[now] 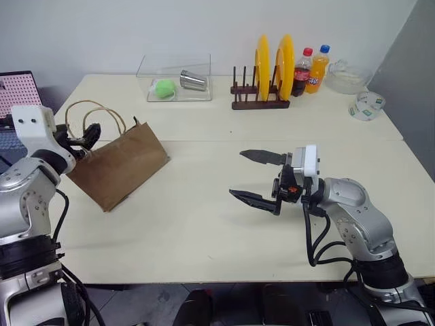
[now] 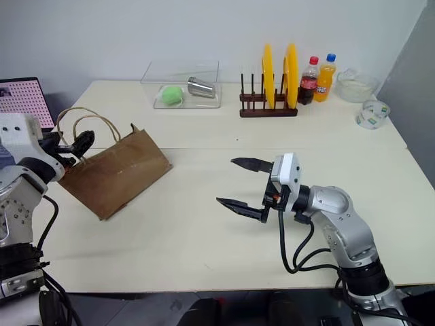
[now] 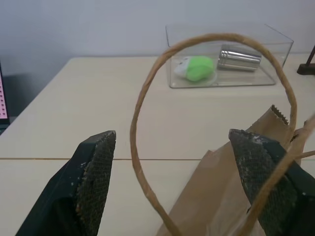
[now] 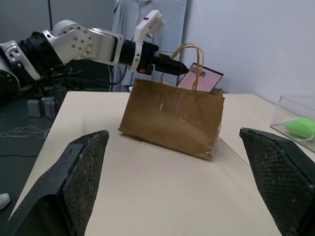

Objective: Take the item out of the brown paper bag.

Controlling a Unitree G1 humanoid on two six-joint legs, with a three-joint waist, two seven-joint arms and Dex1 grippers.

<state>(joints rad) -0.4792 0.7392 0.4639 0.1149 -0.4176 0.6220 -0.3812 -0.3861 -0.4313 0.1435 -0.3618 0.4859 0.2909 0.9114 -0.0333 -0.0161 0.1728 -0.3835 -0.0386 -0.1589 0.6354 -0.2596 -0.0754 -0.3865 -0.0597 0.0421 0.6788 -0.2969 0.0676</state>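
The brown paper bag (image 1: 119, 166) rests tilted on the left part of the table, its mouth turned toward my left arm. Its two tan cord handles (image 1: 102, 109) rise from the mouth. My left gripper (image 1: 87, 137) is at those handles. It is open, and in the left wrist view one handle loop (image 3: 147, 88) passes between its fingers (image 3: 96, 167) without being clamped. My right gripper (image 1: 236, 174) hovers open over the middle of the table, pointing at the bag (image 4: 172, 115) from a distance. The item is hidden; I cannot see into the bag.
At the back stand a clear box (image 1: 173, 78) holding a green ball and a metal cup, a rack with yellow plates (image 1: 272, 68), two bottles (image 1: 311, 70), a glass bowl (image 1: 348, 76) and a tape roll (image 1: 367, 105). A laptop (image 1: 17, 92) sits beyond the left edge.
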